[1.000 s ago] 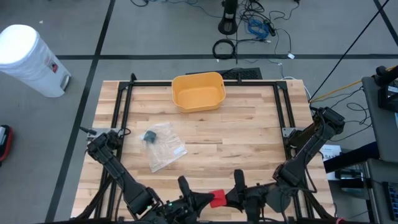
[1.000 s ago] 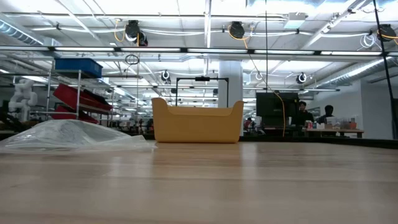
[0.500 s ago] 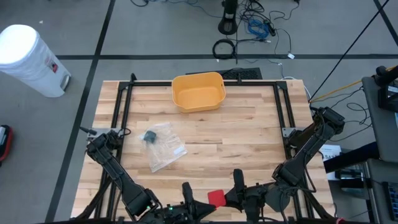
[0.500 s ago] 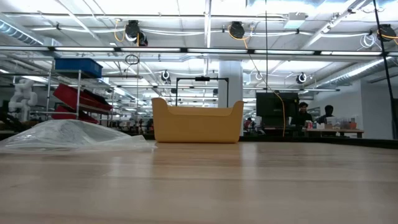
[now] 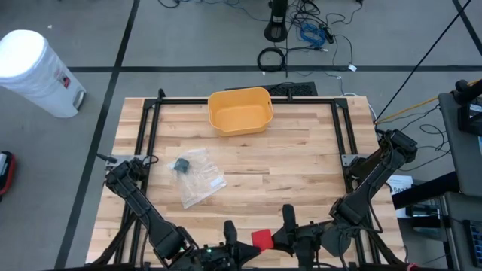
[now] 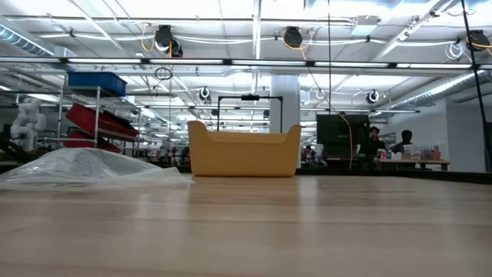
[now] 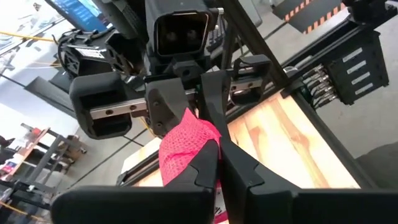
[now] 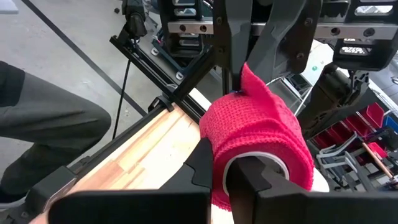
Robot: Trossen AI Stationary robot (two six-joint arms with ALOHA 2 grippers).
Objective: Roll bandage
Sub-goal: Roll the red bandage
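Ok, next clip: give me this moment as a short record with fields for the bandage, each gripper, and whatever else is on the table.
bandage: red roll, held at the table's near edge between the two grippers, off the wood
right gripper: shut on the roll
left gripper: shut on the bandage's loose end, opposite the right gripper
yellow bin: at the far edge, centre
plastic bag: clear, flat on the left half, a dark item inside
table: wooden
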